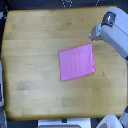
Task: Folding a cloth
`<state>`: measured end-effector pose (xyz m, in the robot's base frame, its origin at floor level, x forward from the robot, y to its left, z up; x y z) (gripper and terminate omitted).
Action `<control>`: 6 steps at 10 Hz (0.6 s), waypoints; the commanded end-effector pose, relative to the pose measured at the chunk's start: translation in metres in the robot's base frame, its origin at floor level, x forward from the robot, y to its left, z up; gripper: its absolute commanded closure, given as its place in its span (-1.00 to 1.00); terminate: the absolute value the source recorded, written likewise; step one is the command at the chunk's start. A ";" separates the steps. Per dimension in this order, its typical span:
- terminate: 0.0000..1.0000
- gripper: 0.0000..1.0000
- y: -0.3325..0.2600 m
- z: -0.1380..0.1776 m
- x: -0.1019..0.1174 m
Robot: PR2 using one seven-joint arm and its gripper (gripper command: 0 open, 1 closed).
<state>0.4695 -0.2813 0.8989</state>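
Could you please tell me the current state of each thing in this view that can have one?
cloth: lying flat and unfolded on the table, a little askew, touched by nothing.
arm: reaching in from the exterior view's right, above the table and apart from the cloth.
gripper: its fingers cannot be made out, so open or shut cannot be told.
table: wooden top, bearing the cloth.

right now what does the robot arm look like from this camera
The arm is pale grey-white with bulky, rounded casing. Near its end sits a darker grey round part. The picture is too blurry to show cables or markings, and the hand itself cannot be made out.
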 end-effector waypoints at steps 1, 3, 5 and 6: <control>-1.00 -1.00 0.001 -0.002 0.001; -1.00 -1.00 0.003 -0.027 -0.005; -1.00 -1.00 0.008 -0.055 -0.016; -1.00 -1.00 0.006 -0.068 -0.024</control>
<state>0.4661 -0.2791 0.8845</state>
